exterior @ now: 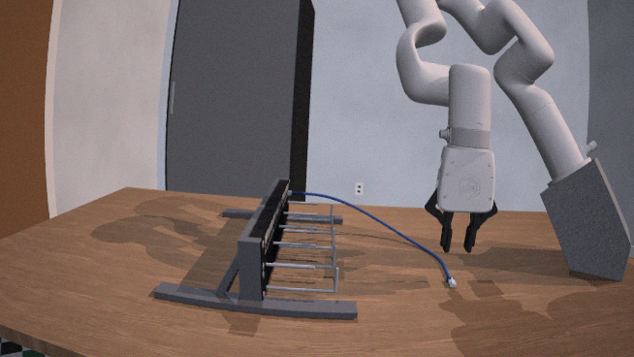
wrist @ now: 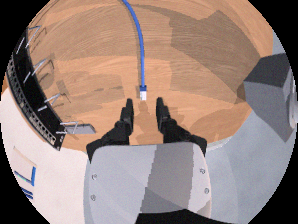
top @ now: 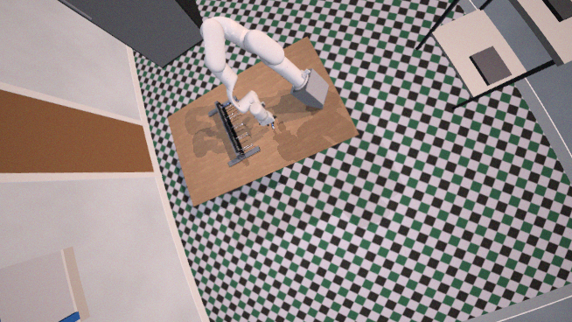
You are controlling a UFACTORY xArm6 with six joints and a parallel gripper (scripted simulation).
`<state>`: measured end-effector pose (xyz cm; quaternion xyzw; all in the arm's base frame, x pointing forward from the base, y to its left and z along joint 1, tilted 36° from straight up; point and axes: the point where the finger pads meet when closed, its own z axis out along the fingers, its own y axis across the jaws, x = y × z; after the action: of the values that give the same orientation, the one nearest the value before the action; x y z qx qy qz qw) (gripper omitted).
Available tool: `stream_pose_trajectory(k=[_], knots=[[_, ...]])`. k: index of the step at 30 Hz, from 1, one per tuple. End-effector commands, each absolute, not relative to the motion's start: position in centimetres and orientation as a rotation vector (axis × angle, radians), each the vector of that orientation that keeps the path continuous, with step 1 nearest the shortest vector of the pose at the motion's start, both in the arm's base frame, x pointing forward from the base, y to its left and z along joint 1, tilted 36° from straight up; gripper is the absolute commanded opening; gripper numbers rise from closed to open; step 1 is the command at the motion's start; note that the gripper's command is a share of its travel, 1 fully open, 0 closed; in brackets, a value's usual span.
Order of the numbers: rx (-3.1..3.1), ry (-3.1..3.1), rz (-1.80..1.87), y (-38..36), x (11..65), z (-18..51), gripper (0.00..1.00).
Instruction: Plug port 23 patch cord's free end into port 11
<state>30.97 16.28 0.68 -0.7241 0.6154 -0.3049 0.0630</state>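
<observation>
Hovering above the wooden counter (exterior: 97, 272), the claw (exterior: 457, 243) is pointing straight down with its fingers partly parted and nothing between them. Just ahead of the fingertips in the wrist view, the white plug (wrist: 143, 88) at the cord's free end is lying flat on the counter, apart from the claw. From the plug, the blue cord (exterior: 378, 220) is arcing up and back to the far end of the rack (exterior: 249, 252), where its other end is sitting in a port. The rack is standing on two flat feet with thin metal bars jutting toward the arm. The cord looks light and springy, likely to tug the plug sideways, and the plug looks small and stiff; taking hold across the plug's sides, latch left free on top, seems the best bet.
</observation>
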Motion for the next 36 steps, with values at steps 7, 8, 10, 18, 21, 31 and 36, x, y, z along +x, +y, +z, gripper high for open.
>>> stream_pose_trajectory(k=[7,8,10,18,21,31,36], knots=[[-2.186,1.857,-0.921,15.8,32.1,-0.9,0.38],[-2.186,1.857,-0.921,15.8,32.2,-1.1,0.38],[-2.186,1.857,-0.921,15.6,32.4,-1.4,0.38],[-2.186,1.857,-0.921,15.3,33.0,-2.4,0.38],[-2.186,1.857,-0.921,15.3,33.2,-2.6,0.38],[-2.186,1.857,-0.921,15.1,33.5,-3.1,0.38],[-2.186,1.857,-0.921,15.1,33.5,-3.1,0.38]])
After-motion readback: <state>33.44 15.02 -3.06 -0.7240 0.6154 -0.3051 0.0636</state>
